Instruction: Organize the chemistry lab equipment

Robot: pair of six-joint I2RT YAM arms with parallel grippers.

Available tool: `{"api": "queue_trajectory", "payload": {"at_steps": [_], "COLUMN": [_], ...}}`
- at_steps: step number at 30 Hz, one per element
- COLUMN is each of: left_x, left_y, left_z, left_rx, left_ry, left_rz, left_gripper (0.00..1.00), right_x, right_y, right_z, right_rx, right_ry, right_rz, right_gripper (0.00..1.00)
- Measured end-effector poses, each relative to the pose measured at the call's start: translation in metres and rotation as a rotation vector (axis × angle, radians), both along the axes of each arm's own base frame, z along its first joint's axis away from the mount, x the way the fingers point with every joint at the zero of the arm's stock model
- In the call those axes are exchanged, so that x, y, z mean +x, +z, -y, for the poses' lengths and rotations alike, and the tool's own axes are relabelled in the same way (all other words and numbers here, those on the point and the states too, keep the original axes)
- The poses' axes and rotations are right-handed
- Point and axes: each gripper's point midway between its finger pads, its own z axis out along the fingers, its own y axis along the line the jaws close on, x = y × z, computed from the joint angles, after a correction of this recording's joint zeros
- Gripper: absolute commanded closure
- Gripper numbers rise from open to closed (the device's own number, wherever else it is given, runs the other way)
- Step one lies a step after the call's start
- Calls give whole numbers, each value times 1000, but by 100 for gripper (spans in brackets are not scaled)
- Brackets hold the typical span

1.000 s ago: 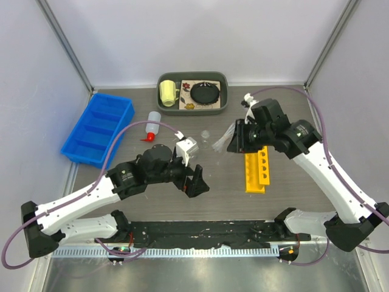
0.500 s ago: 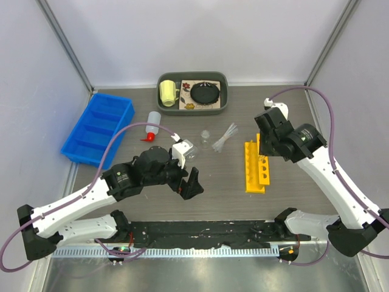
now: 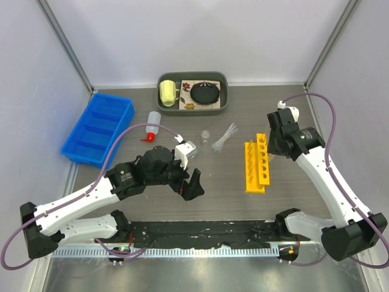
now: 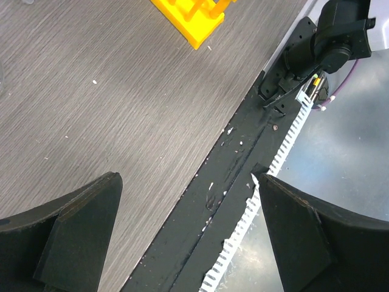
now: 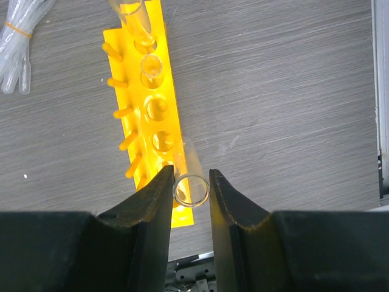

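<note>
Though the worktop holds plenty, what matters from where I stand is the yellow tube rack: the right end effector hangs above it, pinching a clear test tube, while the left end effector hovers spread wide and empty. Racking looks underway. Next the tube needs centring over a free hole, then lowering straight.

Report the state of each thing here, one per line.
Left claw, open, empty.
Right claw, shut on thin clear glass tube.
Yellow holed tube rack, another clear tube in its end hole.
White red-capped squeeze bottle, lying sideways, capped.
Clear pipette bundle, banded, lying flat.
Blue compartment bin, empty.
Yellow mug, upright in grey tray.
</note>
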Motion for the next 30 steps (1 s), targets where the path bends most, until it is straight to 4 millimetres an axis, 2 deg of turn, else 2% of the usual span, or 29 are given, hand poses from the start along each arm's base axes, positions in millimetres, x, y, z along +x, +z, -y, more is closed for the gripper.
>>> {"api": "queue_trajectory", "payload": {"at_steps": [3, 15, 20, 30], "left_x": [0, 2, 2, 2], "left_y": [-2, -10, -10, -10], "left_z": [0, 2, 2, 2], "left_rx": [7, 33, 34, 35], "left_ry": [-1, -6, -9, -11], "left_rz": [-3, -8, -3, 0], "left_gripper": [0, 0, 0, 0], "right_x": [7, 26, 26, 29], "right_y": [-2, -8, -14, -14], "right_z": [1, -15, -14, -6], "right_rx": [15, 60, 53, 36], "right_ry": [-2, 60, 61, 47], "right_rz": [16, 29, 17, 23], "right_gripper": [85, 86, 86, 86]}}
